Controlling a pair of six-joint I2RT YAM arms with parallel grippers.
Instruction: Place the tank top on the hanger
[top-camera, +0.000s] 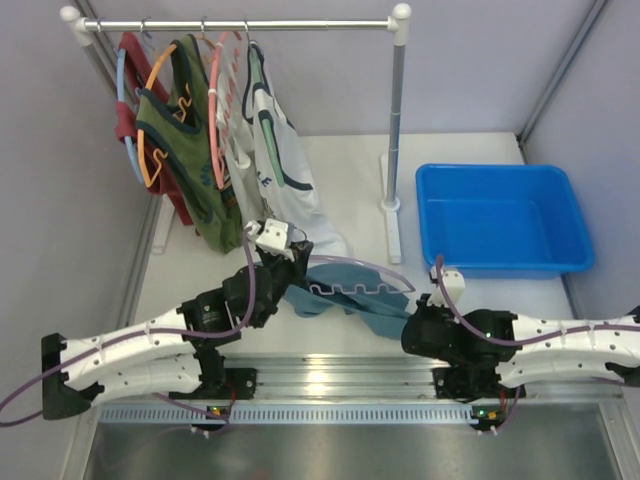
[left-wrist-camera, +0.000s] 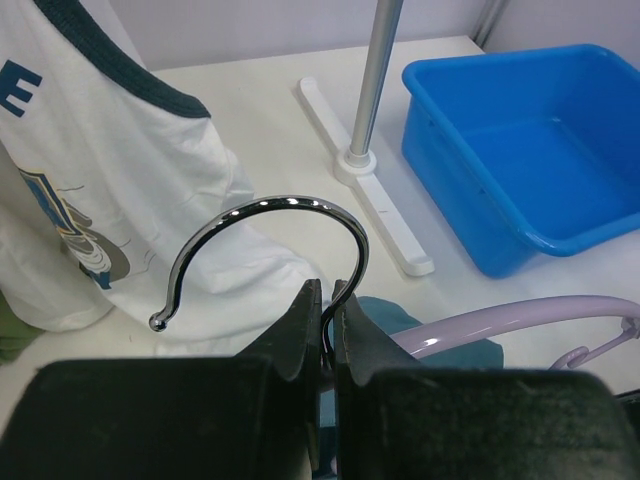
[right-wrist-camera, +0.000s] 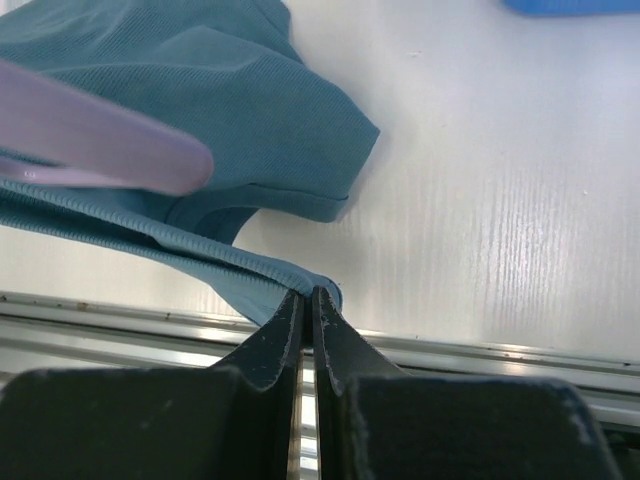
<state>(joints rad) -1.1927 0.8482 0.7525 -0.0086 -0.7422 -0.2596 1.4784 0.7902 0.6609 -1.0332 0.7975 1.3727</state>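
The teal tank top (top-camera: 350, 300) lies bunched on the white table between the two arms. The lavender hanger (top-camera: 362, 266) arches over it, its wavy notched edge across the fabric. My left gripper (left-wrist-camera: 326, 296) is shut on the base of the hanger's metal hook (left-wrist-camera: 262, 206), which curves up and left. My right gripper (right-wrist-camera: 308, 296) is shut on a ribbed hem of the tank top (right-wrist-camera: 180, 90) near the table's front rail. The hanger's lavender arm tip (right-wrist-camera: 95, 140) hangs just above the fabric there.
A blue bin (top-camera: 500, 215) sits at the right back. A clothes rack (top-camera: 396, 120) with a white base stands behind, holding an olive top (top-camera: 190, 150), a white top (top-camera: 275, 150) and pink and orange hangers. A metal rail (top-camera: 330, 380) runs along the front.
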